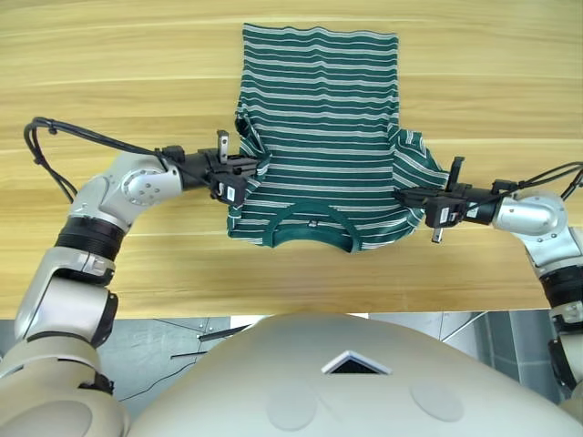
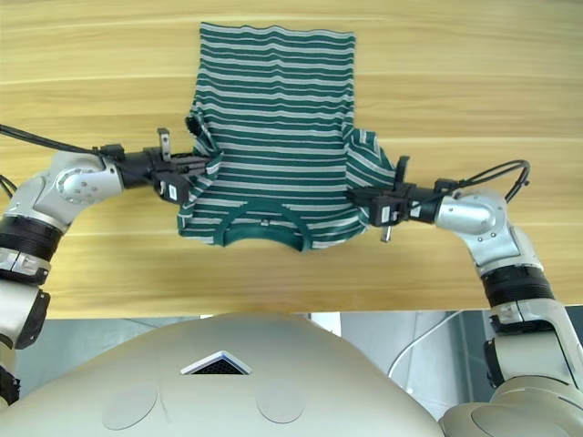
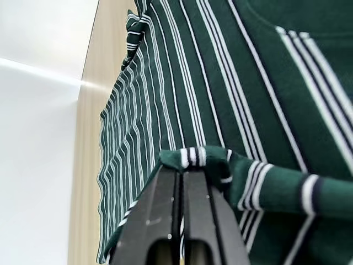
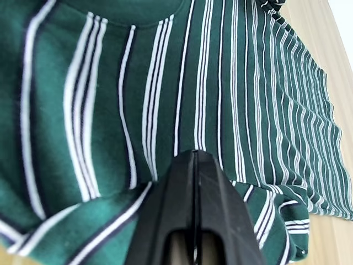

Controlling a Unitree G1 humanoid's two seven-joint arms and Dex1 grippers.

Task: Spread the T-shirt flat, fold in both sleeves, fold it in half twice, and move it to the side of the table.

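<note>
A green T-shirt (image 1: pixel 319 118) with white stripes lies on the wooden table (image 1: pixel 109 82), collar toward me and hem at the far side. Both sleeves are drawn in toward the body. My left gripper (image 1: pixel 248 170) is shut on the shirt's left sleeve (image 3: pixel 242 171) at the shirt's left side, level with the chest. My right gripper (image 1: pixel 405 195) is shut on the bunched right sleeve (image 4: pixel 83 221) at the opposite side. The pinched cloth folds over the black fingers (image 3: pixel 185 199) in the left wrist view.
Bare wood stretches to the left and right of the shirt and along the near edge (image 1: pixel 182 305). Black cables (image 1: pixel 73 137) loop over the table beside my left arm. More cable (image 2: pixel 496 173) arcs above my right forearm.
</note>
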